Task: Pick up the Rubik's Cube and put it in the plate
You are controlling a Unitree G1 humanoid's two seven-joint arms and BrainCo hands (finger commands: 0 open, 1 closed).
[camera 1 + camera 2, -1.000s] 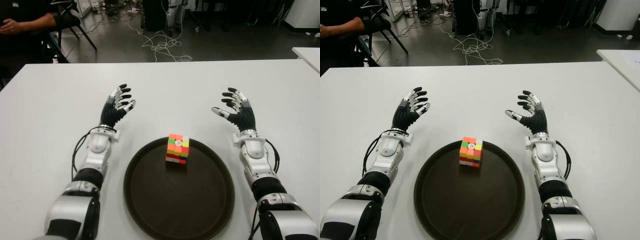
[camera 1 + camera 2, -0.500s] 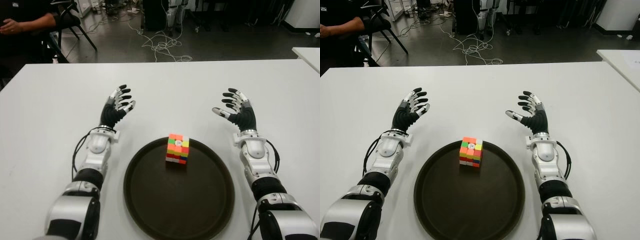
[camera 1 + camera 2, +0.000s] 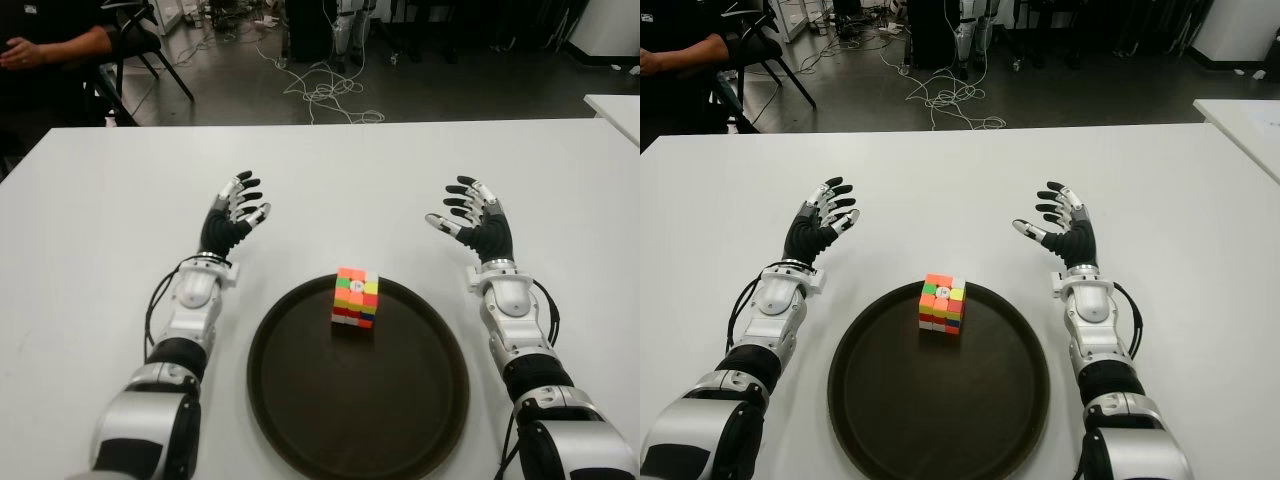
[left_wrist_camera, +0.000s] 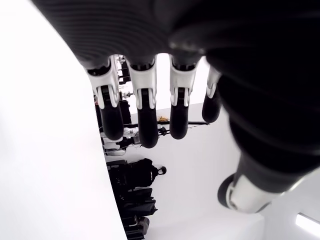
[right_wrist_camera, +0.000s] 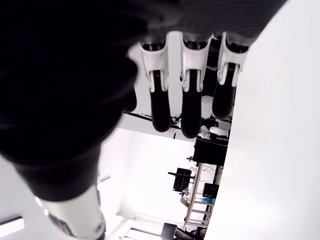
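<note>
The Rubik's Cube sits inside the plate on the counter, unmoved, while the left hand and right hand stay spread, empty, suggesting completion.

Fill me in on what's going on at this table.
The Rubik's Cube sits in the dark round plate, near its far rim, with nothing touching it. The left robot hand and the right robot hand show beyond the plate, one to each side, fingers spread and holding nothing. Judging by how things lie, the placing looks done.
</note>
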